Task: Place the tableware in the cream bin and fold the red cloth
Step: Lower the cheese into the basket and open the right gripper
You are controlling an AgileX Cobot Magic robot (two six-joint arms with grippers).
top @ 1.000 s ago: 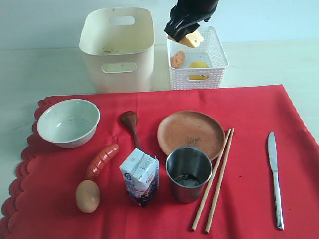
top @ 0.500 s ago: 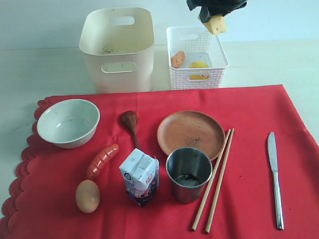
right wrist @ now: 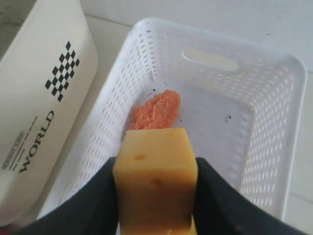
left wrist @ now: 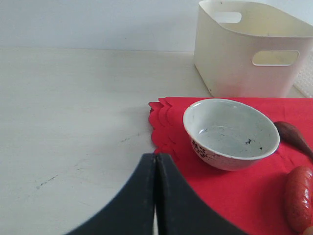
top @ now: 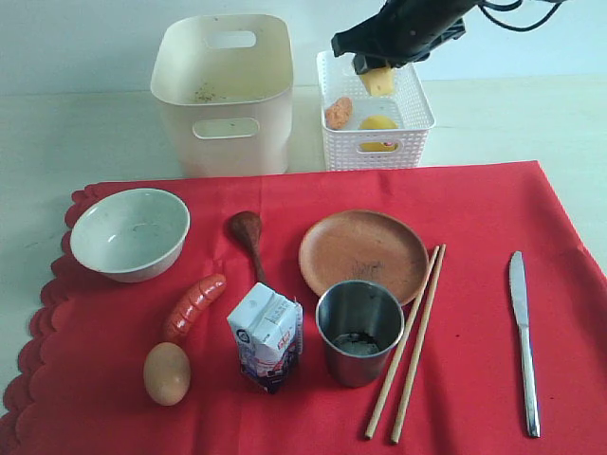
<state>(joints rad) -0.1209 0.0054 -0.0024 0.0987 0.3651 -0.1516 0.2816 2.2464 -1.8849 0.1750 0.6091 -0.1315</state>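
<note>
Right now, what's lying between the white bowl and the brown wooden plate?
The dark wooden spoon lies on the red cloth between the bowl and the plate, touching neither. The exterior view shows it.

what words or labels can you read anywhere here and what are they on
"WORLD": on the side of the cream bin, next to a black checker mark.
Small print beside it: too small to read.
Milk carton print: too blurred to read.
</note>
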